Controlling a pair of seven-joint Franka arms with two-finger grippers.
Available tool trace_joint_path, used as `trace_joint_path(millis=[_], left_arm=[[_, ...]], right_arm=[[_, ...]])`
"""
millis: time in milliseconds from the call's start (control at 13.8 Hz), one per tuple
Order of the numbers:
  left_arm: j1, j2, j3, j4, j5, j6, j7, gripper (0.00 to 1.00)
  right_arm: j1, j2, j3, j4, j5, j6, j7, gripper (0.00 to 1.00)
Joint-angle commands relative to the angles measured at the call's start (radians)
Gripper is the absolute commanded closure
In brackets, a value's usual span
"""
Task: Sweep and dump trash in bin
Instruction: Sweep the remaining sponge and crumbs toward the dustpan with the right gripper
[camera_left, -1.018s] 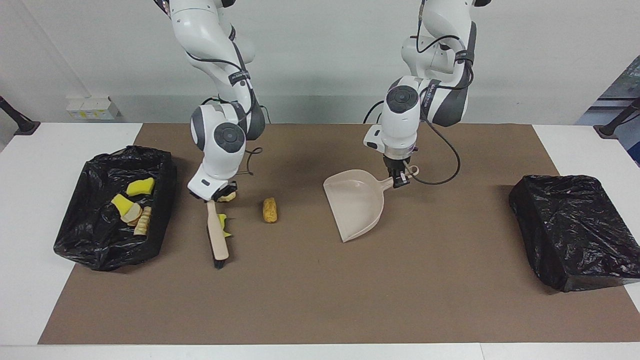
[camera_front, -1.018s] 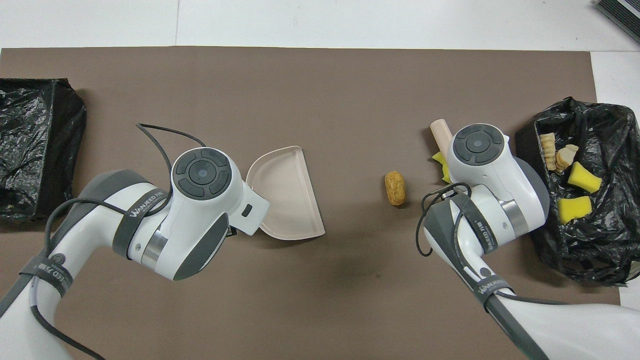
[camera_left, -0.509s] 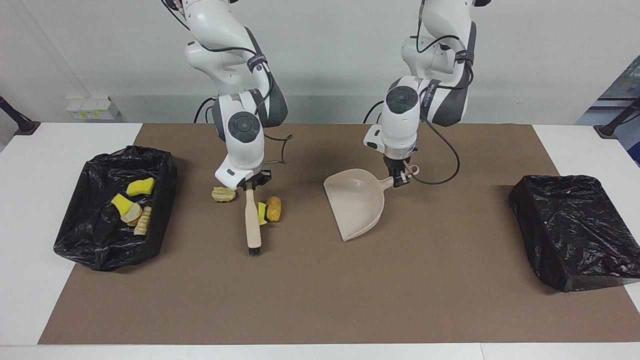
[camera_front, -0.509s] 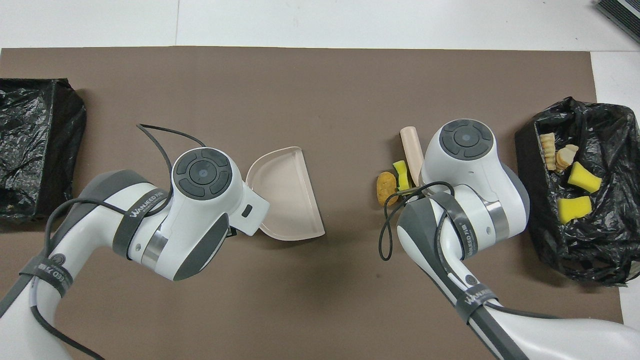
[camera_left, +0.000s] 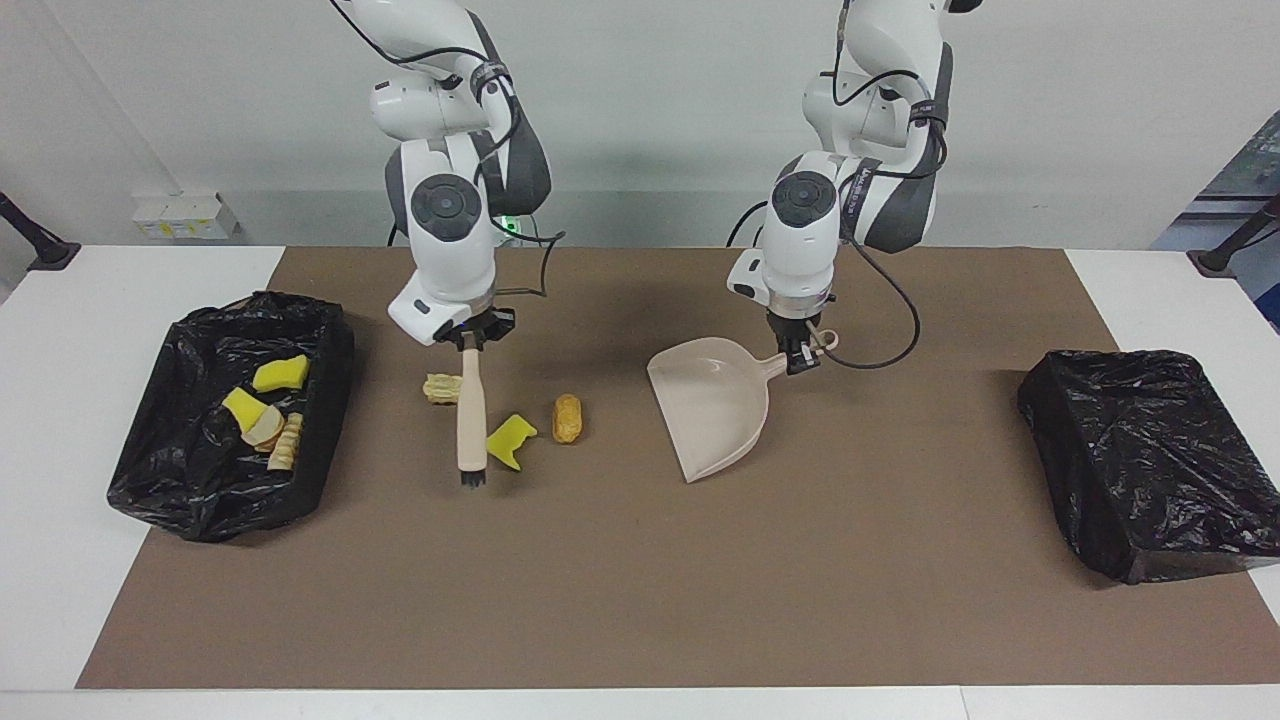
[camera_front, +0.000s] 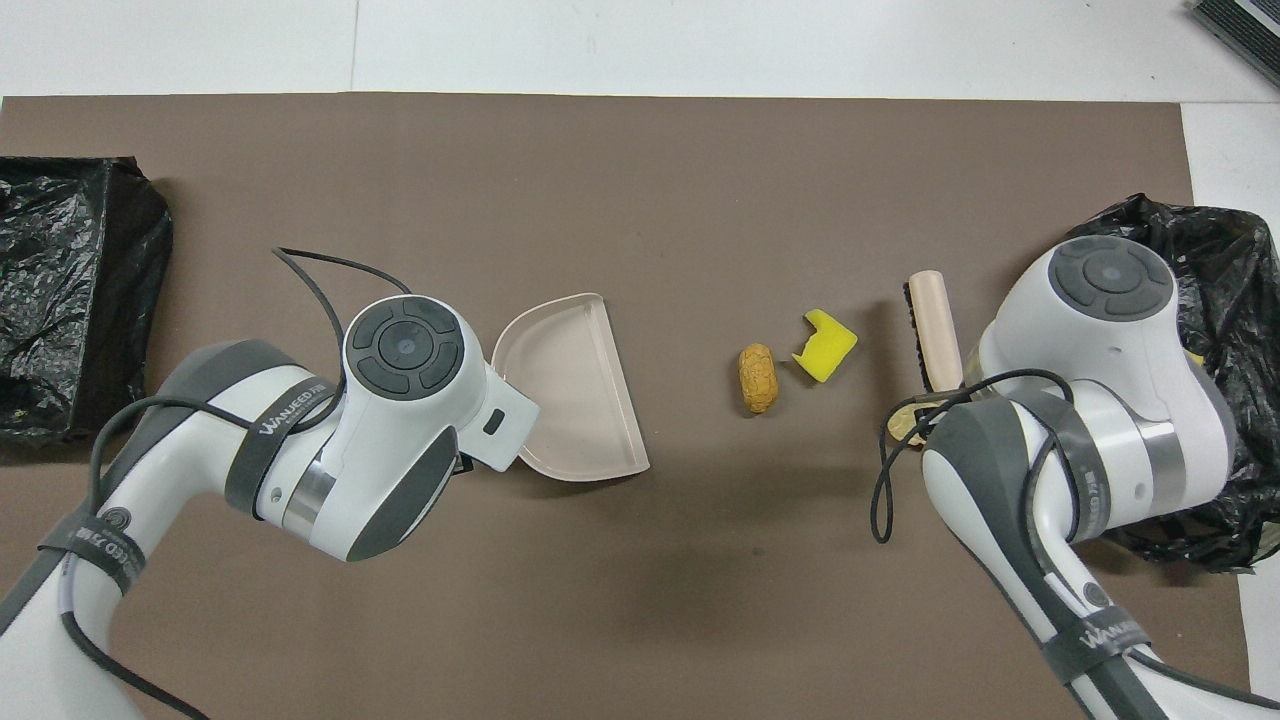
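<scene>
My right gripper (camera_left: 471, 338) is shut on the handle of the beige hand brush (camera_left: 470, 420), which hangs bristles down over the mat; the brush also shows in the overhead view (camera_front: 935, 325). Three scraps of trash lie on the mat: a tan piece (camera_left: 438, 388) by the brush handle, a yellow sponge chunk (camera_left: 512, 440) (camera_front: 825, 345) and a brown bread-like piece (camera_left: 568, 418) (camera_front: 757, 378). My left gripper (camera_left: 798, 357) is shut on the handle of the beige dustpan (camera_left: 710, 400) (camera_front: 575, 385), which is tilted with its mouth on the mat.
A black-lined bin (camera_left: 200, 490) at the right arm's end holds several yellow and tan scraps (camera_left: 262, 410). A closed black bag (camera_left: 1150, 460) sits at the left arm's end. A brown mat (camera_left: 640, 580) covers the table.
My right gripper swept the brush toward the dustpan, pushing the yellow chunk and the brown piece that way, then drew back toward the bin. The left arm and the dustpan have not moved.
</scene>
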Motion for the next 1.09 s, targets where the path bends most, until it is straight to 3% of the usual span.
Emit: trace_joint_path(millis=[0, 145, 436, 727, 1018], left_arm=[[0.0, -0.013, -0.002, -0.016, 0.02, 0.012, 0.008, 1.0], [0.0, -0.016, -0.002, -0.024, 0.02, 0.012, 0.007, 1.0], [0.0, -0.016, -0.002, -0.025, 0.02, 0.012, 0.008, 1.0], [0.001, -0.017, -0.002, -0.025, 0.02, 0.011, 0.007, 1.0], [0.001, -0.017, 0.0, -0.029, 0.02, 0.011, 0.007, 1.0]], right_arm=[[-0.032, -0.131, 0.008, -0.215, -0.061, 0.14, -0.012, 1.0], [-0.081, -0.17, 0.009, -0.285, -0.064, 0.186, -0.043, 1.0], [-0.069, -0.167, 0.012, -0.325, -0.062, 0.217, 0.028, 1.0], [0.007, -0.129, 0.014, -0.316, -0.035, 0.232, 0.164, 1.0], [0.069, -0.063, 0.017, -0.226, 0.034, 0.26, 0.19, 1.0]])
